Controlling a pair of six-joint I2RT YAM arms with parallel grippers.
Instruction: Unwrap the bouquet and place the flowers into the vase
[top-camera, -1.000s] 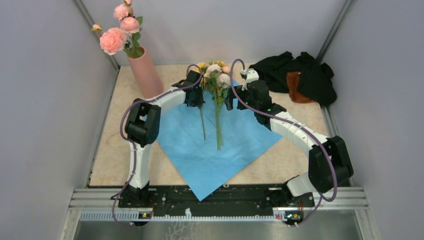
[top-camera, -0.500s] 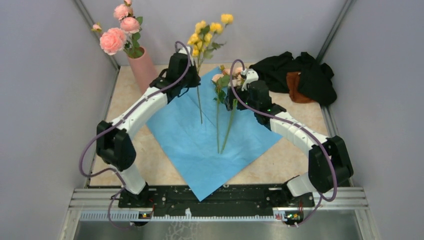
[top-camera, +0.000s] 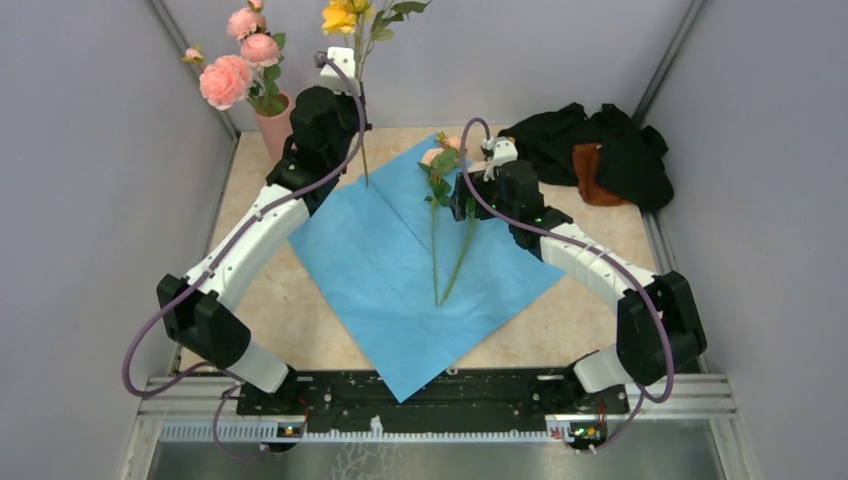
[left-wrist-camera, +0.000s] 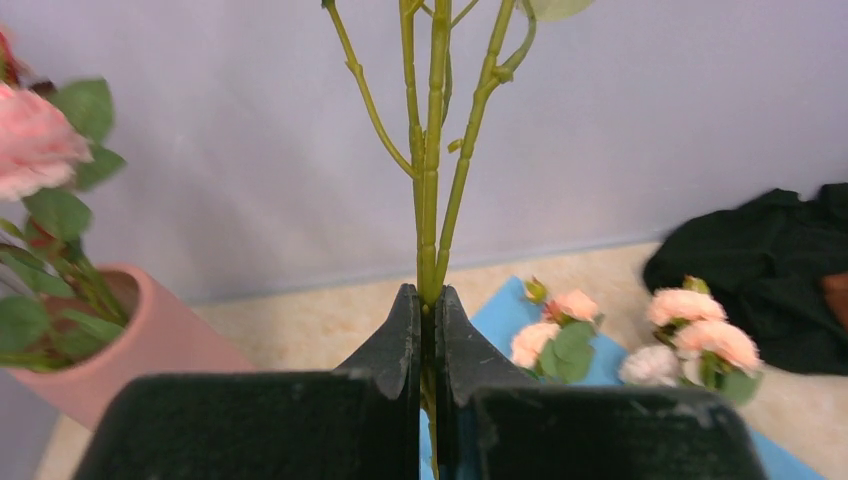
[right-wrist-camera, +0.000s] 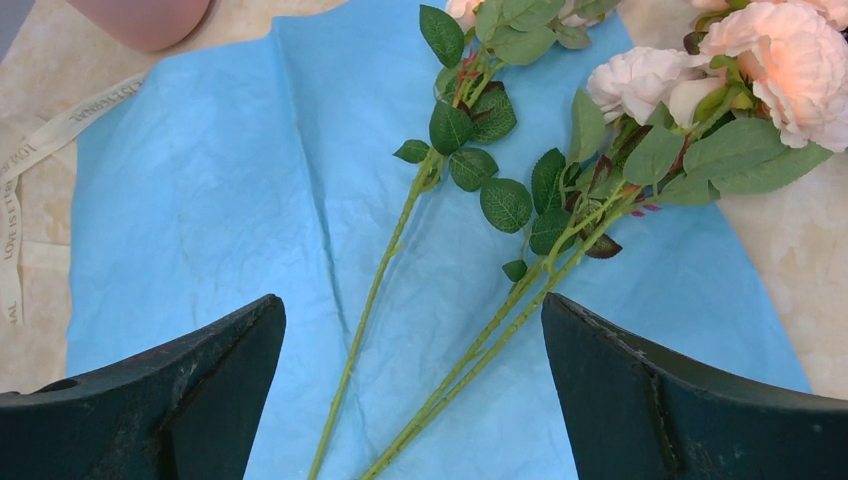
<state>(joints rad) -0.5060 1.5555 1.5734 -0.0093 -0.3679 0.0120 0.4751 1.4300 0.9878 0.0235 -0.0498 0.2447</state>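
Left pincer: I see my left pincer (left-wrist-camera: 428, 300) shut tight on one yellow flower stem (left-wrist-camera: 432, 150), held upright above the far left edge of the blue paper (top-camera: 380, 280).
Right pincer: my right pincer (right-wrist-camera: 410, 305) is wide open and holds nothing, low over the blue paper.
Other flowers: the other flowers (right-wrist-camera: 470, 360) lie flat on the blue paper, heads toward its far corner.
Vase: the vase (left-wrist-camera: 150, 335) stands just past the blue paper's far left side, with big pink roses (top-camera: 225, 80) in it.
Ribbon: the ribbon (right-wrist-camera: 40, 140) lies flat just off the blue paper's left edge.
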